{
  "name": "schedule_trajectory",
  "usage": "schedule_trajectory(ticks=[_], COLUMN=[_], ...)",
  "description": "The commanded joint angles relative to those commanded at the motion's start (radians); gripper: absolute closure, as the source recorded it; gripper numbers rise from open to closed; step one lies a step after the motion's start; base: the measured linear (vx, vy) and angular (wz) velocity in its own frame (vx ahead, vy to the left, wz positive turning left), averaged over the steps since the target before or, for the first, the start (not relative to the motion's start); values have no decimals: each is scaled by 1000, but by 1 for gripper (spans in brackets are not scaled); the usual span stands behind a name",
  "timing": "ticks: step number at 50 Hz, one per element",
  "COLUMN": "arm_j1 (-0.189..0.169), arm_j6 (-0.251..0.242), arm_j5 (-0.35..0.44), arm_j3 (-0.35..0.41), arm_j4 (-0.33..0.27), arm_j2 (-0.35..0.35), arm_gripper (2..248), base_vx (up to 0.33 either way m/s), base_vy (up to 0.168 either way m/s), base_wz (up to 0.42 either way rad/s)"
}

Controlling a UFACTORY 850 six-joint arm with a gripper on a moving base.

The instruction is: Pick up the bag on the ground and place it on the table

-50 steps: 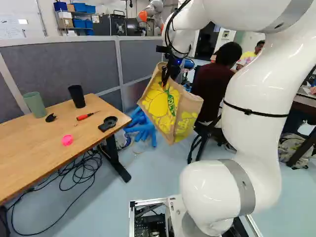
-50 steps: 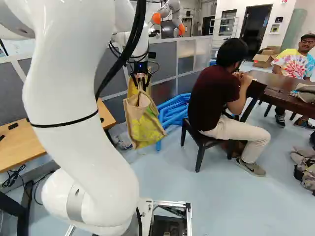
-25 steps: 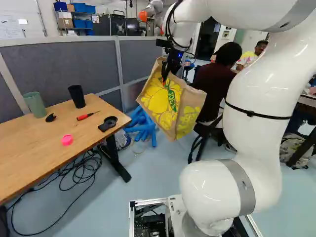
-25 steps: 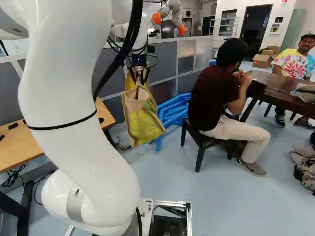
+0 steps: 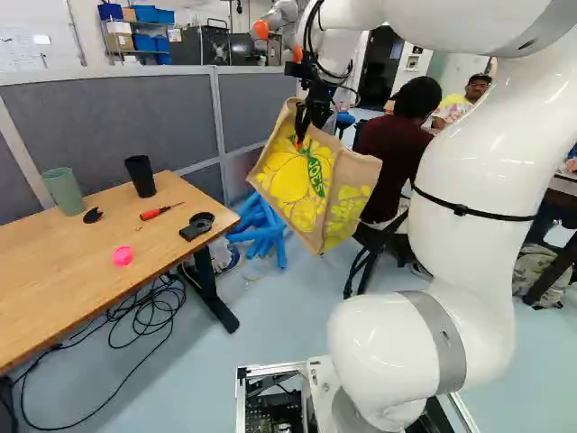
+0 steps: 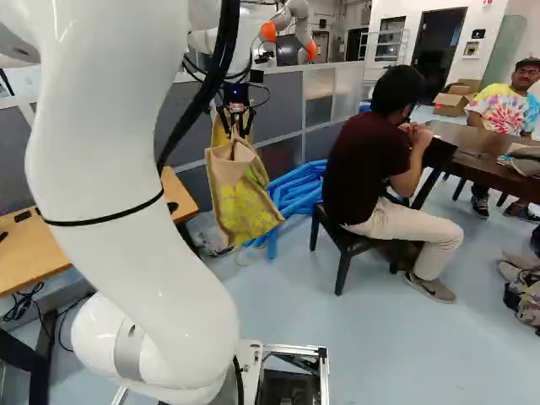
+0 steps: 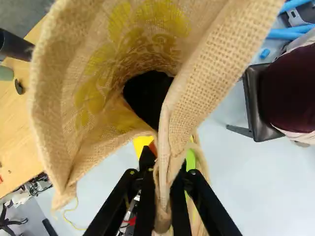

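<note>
Your pincer (image 5: 301, 135) is nearly closed, its two fingers pinching the gathered rim of the bag (image 5: 293, 185) from both sides. You have the bag hanging tilted in the air, mouth open, just right of the counter (image 5: 68, 275) in the left base view. On the counter you've got a black cup (image 5: 141, 177), a green cup (image 5: 63, 191) and a red-handled screwdriver (image 5: 155, 213).

Bright light glints off the white arm (image 5: 469, 167), while the bag (image 7: 202, 83) seems shadowed inside.
</note>
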Motion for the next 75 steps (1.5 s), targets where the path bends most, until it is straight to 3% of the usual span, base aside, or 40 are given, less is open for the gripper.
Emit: schedule_trajectory(ticks=[48,75], arm_j1=[0,0], arm_j6=[0,0], arm_j5=[0,0], arm_j3=[0,0], arm_j4=[0,0], arm_j2=[0,0], arm_gripper=[215,215], base_vx=[1,1], base_vy=[6,62], base_wz=[30,304])
